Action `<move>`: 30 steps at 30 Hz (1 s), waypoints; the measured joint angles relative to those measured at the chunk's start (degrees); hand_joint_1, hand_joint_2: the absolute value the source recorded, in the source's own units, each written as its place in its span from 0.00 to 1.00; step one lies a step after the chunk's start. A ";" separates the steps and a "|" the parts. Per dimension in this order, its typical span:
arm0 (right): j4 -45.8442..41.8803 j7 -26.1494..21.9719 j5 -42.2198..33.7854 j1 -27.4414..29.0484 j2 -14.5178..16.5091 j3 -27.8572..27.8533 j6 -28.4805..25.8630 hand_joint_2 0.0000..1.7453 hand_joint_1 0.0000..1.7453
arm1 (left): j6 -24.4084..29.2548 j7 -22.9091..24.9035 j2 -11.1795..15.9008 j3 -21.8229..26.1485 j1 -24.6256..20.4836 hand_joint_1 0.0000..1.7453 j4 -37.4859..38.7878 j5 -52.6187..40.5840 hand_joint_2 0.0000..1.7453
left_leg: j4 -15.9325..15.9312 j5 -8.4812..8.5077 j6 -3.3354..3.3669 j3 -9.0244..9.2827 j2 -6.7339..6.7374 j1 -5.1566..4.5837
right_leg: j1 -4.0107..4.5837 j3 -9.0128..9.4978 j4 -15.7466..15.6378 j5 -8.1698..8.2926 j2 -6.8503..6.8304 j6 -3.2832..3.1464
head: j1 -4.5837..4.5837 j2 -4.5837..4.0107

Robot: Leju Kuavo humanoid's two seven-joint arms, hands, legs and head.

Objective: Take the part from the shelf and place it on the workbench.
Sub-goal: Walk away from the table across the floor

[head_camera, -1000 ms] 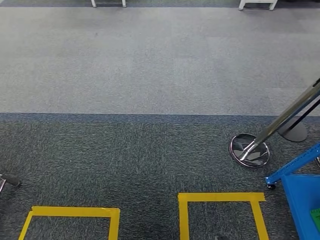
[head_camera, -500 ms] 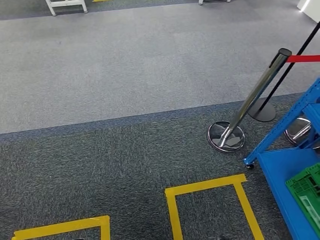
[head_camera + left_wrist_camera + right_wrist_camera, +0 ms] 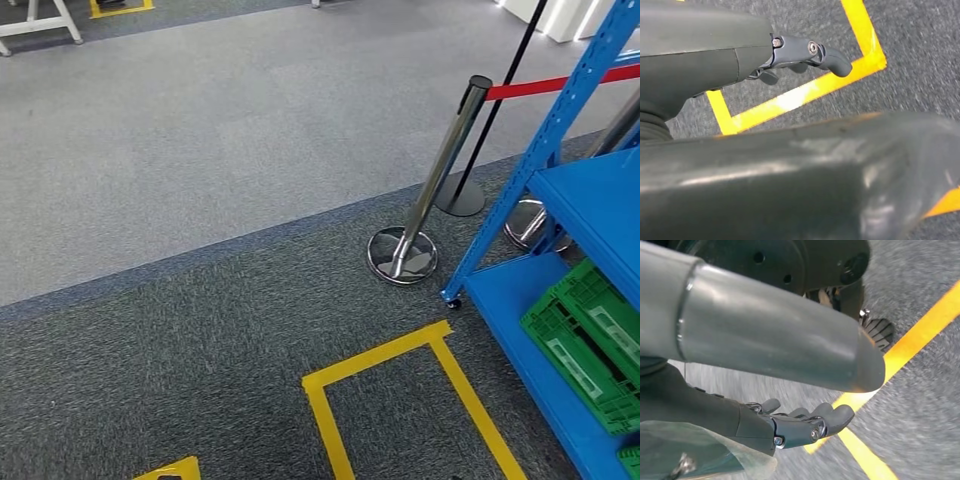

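Floor: grey carpet (image 3: 226, 150), a lighter band beyond, a darker band nearer. Yellow tape outline (image 3: 392, 360) lay on the dark band; corner of a second outline (image 3: 170, 468) beside it. Chrome post (image 3: 423, 200) stood upright on its round base, at the band boundary. Blue shelf (image 3: 558, 260) stood just beside the post, on a small caster. Green crates (image 3: 589, 345) lay flat on its lowest level.

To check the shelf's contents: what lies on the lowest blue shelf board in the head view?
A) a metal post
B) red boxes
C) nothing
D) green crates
D: green crates lie on the lowest board of the blue shelf.
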 joint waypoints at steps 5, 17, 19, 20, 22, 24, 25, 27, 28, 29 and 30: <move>-1.66 -0.27 -3.19 -0.41 1.19 -5.74 0.40 0.00 0.00 | 0.23 0.24 -0.38 -0.22 0.04 0.00 0.00 -0.68 0.00 | -0.65 0.24 1.18 0.06 4.61 -0.13 | -0.01 -7.01 14.03 -7.80 -6.80 1.01 | 0.34 0.00; -5.08 -1.36 -9.14 -1.08 3.37 -16.65 1.55 0.00 0.00 | 0.55 0.39 -0.79 -0.56 -0.35 0.00 0.00 -1.48 0.00 | 2.41 -2.91 -1.83 0.34 7.84 0.00 | -0.30 1.86 -0.25 -1.19 -9.14 -1.15 | -0.13 0.00; -5.70 -1.37 -9.40 -1.28 3.69 -18.10 1.55 0.00 0.00 | 0.56 0.41 -0.84 -0.55 -0.27 0.00 0.00 -1.49 0.00 | 9.58 -6.74 -1.94 -2.65 5.24 0.05 | -0.24 2.00 -0.31 -1.00 -7.86 -1.66 | -0.36 0.00; -5.92 -1.37 -9.46 -1.34 3.79 -18.65 1.54 0.00 0.00 | 0.56 0.45 -0.83 -0.53 -0.18 0.00 0.00 -1.48 0.00 | 13.62 -8.34 -1.84 -4.48 4.80 0.02 | -0.12 1.99 -0.30 -0.99 -7.07 -1.77 | -0.39 0.00; -6.32 -1.46 -9.77 -1.36 3.98 -19.69 1.33 0.00 0.00 | 0.55 0.52 -0.79 -0.48 -0.06 0.00 0.00 -1.47 0.00 | 17.04 -8.36 -1.46 -6.35 4.57 -0.09 | 0.14 2.12 -0.26 -1.00 -5.30 -1.85 | -0.39 0.00; -6.68 -1.64 -9.96 -1.42 4.27 -20.69 0.93 0.00 0.00 | 0.54 0.54 -0.78 -0.43 -0.05 0.00 0.00 -1.46 0.00 | 11.76 -4.10 -0.86 -4.58 3.72 -0.21 | 0.26 2.35 -0.19 -1.02 -3.51 -1.84 | -0.38 0.00; -6.80 -1.72 -9.80 -1.46 4.44 -21.08 0.78 0.00 0.00 | 0.54 0.54 -0.77 -0.42 -0.06 0.00 0.00 -1.46 0.00 | 7.74 -1.96 -0.53 -3.05 2.19 -0.21 | 0.25 2.36 -0.15 -1.03 -2.71 -1.82 | -0.37 0.00; -6.96 -1.87 -9.05 -1.65 4.70 -21.68 0.65 0.00 0.00 | 0.53 0.56 -0.76 -0.37 -0.06 0.00 0.00 -1.45 0.00 | 1.86 0.14 -0.18 -0.97 -0.75 -0.12 | 0.19 1.90 0.08 -0.97 -1.23 -1.49 | -0.38 0.00; -7.01 -1.91 -8.60 -1.72 4.75 -21.88 0.63 0.00 0.00 | 0.54 0.57 -0.78 -0.34 -0.08 0.00 0.00 -1.41 0.00 | 0.93 0.05 -0.13 -0.72 -1.54 -0.13 | 0.05 1.50 0.12 -0.86 -0.56 -1.18 | -0.41 0.00; -7.06 -1.93 -8.13 -1.76 4.76 -22.08 0.61 0.00 0.00 | 0.55 0.60 -0.81 -0.29 -0.11 0.00 0.00 -1.32 0.00 | 0.50 0.01 -0.10 -0.67 -1.25 -0.18 | -0.07 0.97 0.10 -0.72 0.14 -0.76 | -0.43 0.00; -7.10 -1.94 -7.59 -1.73 4.74 -22.25 0.55 0.00 0.00 | 0.56 0.62 -0.87 -0.25 -0.16 0.00 0.00 -1.21 0.00 | 0.24 0.10 0.05 -0.60 -0.59 -0.15 | -0.21 0.55 0.26 -0.64 0.26 -0.40 | -0.46 0.00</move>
